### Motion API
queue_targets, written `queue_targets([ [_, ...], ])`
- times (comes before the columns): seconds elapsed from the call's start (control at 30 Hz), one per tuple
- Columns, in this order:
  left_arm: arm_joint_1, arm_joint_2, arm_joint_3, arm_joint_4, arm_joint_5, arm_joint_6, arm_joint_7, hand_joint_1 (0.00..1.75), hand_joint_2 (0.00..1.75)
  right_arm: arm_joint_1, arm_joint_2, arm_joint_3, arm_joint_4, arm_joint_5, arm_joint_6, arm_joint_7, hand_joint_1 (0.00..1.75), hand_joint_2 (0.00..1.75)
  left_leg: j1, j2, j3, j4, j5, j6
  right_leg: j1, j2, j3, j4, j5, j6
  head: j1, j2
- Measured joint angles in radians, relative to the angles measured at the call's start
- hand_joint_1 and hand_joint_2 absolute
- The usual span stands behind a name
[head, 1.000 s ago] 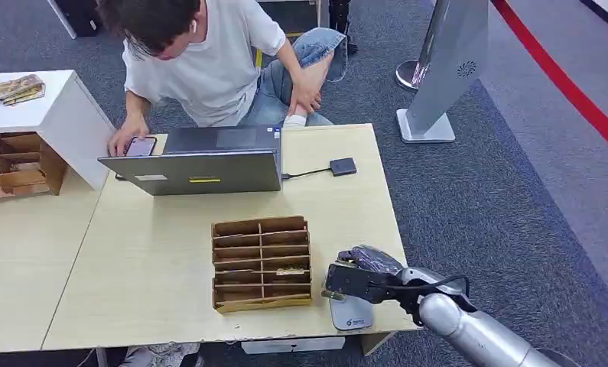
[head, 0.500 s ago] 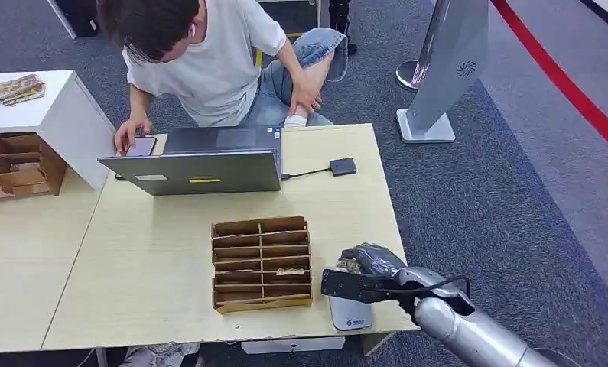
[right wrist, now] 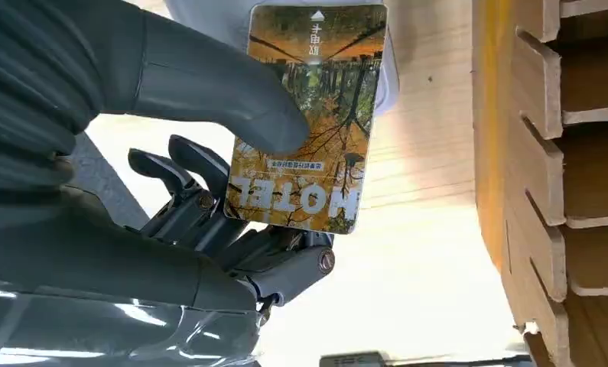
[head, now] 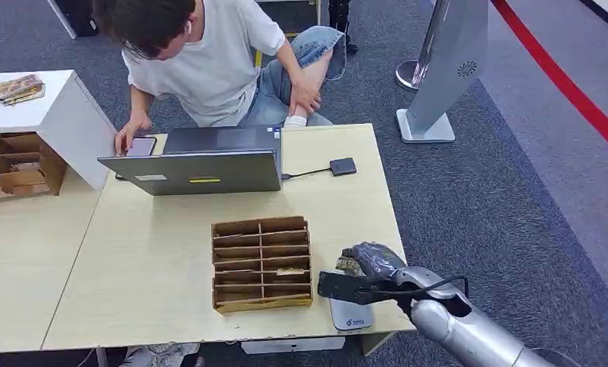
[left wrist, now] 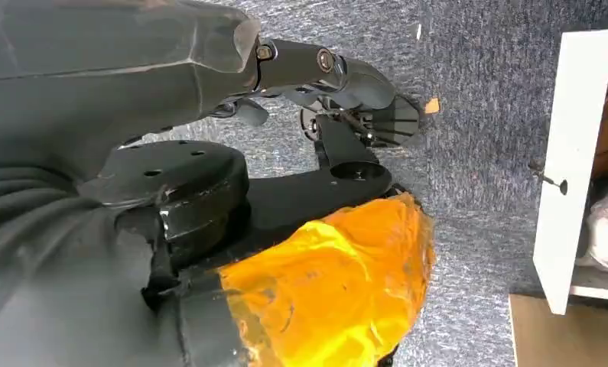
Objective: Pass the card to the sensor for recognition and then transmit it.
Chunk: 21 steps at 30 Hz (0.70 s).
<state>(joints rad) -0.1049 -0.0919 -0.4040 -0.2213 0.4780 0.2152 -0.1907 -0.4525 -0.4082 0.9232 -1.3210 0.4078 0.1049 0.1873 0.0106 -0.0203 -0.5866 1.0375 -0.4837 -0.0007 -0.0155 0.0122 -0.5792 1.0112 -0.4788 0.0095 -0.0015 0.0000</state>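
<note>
Right hand (right wrist: 209, 183): thumb and dark fingers pinch the hotel key card with an autumn-tree picture (right wrist: 308, 115) by one long edge.
Card place: above the white sensor pad (head: 351, 312) at the near right of the pale wooden table (head: 147, 260), just right of the brown cardboard slotted rack (head: 261, 262).
Handling: probably light, thin, stiff and slick; a firm edge pinch should keep its face free.
Left hand: hanging; it is open and empty.

card (right wrist: 310, 122) partly under thumb, sensor (head: 352, 312) half-covered
</note>
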Motion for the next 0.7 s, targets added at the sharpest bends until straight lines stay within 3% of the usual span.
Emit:
queue_targets([
  [0.7, 0.002, 0.000, 0.000, 0.000, -0.009, -0.002, 0.000, 0.00, 0.00, 0.013, 0.048, 0.001, 0.042, 0.096, -0.018, 0.032, 1.75, 1.75, 0.000, 0.000, 0.000, 0.000, 0.000, 0.000, 0.000, 0.000, 0.000, 0.000, 0.000, 0.000, 0.000, 0.000],
])
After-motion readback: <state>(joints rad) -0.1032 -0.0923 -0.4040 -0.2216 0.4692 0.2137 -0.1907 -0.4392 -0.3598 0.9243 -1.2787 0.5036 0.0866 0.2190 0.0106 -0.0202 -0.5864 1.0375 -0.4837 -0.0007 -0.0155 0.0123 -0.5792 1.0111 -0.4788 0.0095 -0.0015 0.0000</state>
